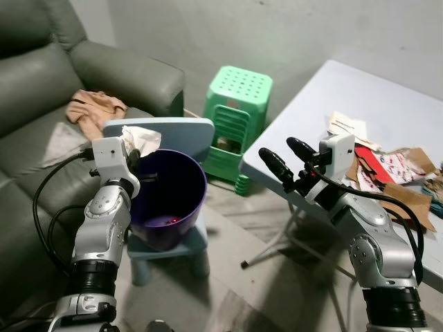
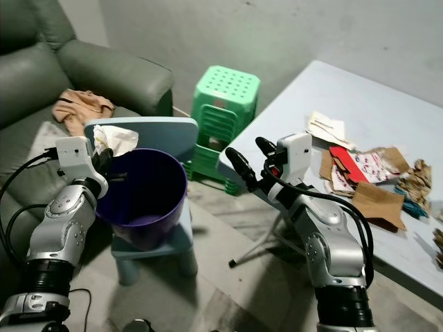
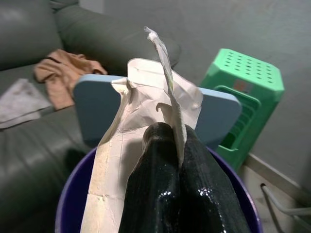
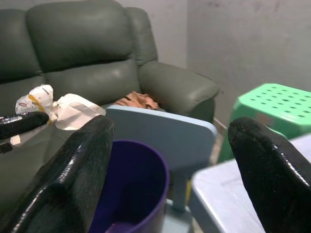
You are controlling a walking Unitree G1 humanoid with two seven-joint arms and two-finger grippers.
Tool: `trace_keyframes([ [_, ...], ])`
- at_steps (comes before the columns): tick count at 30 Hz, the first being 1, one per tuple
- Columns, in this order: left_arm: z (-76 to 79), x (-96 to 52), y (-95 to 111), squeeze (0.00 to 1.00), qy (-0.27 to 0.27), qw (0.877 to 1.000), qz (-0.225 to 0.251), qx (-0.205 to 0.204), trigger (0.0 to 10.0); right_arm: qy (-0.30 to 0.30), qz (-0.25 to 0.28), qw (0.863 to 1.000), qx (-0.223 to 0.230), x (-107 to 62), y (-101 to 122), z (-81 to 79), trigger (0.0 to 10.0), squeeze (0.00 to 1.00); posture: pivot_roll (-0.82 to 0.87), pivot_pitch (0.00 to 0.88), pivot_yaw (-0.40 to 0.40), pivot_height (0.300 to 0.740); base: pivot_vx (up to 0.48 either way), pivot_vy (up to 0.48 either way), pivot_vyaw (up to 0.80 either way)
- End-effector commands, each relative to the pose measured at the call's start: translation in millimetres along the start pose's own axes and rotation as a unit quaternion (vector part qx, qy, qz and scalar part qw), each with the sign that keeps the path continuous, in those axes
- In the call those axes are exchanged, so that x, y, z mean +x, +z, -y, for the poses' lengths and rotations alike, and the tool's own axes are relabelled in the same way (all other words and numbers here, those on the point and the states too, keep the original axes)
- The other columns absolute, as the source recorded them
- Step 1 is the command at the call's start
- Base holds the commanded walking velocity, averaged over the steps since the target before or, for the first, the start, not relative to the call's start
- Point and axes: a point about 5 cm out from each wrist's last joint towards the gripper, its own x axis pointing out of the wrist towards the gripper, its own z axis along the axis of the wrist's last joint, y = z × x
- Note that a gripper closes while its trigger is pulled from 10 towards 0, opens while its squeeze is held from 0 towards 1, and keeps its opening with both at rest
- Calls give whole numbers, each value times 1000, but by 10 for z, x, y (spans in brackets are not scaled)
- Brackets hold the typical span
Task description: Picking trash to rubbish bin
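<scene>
A purple bin stands on a small light-blue chair before the sofa. My left gripper is shut on a crumpled white paper wrapper held over the bin's far-left rim; the wrist view shows the paper pinched between the black fingers. My right gripper stands open and empty beside the table's left edge, to the right of the bin. More trash, torn cardboard and printed packets, lies on the light-blue table.
A grey-green sofa with an orange cloth fills the left. A green plastic stool stands behind the bin against the wall. The table's folding legs reach onto the tiled floor between bin and table.
</scene>
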Motion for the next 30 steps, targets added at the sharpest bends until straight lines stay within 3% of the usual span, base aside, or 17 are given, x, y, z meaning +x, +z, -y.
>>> trace_keyframes([
  [1, -17, -1, -63, 0, 10, 1000, -17, -5, 10000, 6, 2, 1000, -5, -12, 39, -24, 10000, 0, 91, 109, -110, 740, 0, 0, 800],
  [7, -18, 0, -78, 0, 25, 999, -27, -22, 10000, 6, 2, 1000, -3, -15, 42, -27, 10000, 0, 90, 101, -114, 740, 0, 0, 800],
  [18, -35, -4, -130, 0, 39, 999, -33, 9, 10000, -10, -23, 1000, -6, -27, -2, -25, 10000, 0, 82, 100, -122, 740, 0, 0, 0],
  [25, -41, -7, -133, 0, 22, 999, -29, 30, 10000, 16, -71, 997, -39, -86, -50, -83, 10000, 0, 73, 115, -131, 740, 0, 0, 0],
  [27, -68, 4, -128, 0, 16, 999, -27, 39, 10000, 15, -59, 995, -77, -113, -22, -88, 10000, 0, 65, 125, -134, 740, 0, 0, 0],
  [30, -95, 13, -147, 0, 4, 998, -31, 45, 10000, 19, -74, 995, -69, -136, -51, -94, 10000, 0, 61, 138, -140, 740, 0, 0, 0],
])
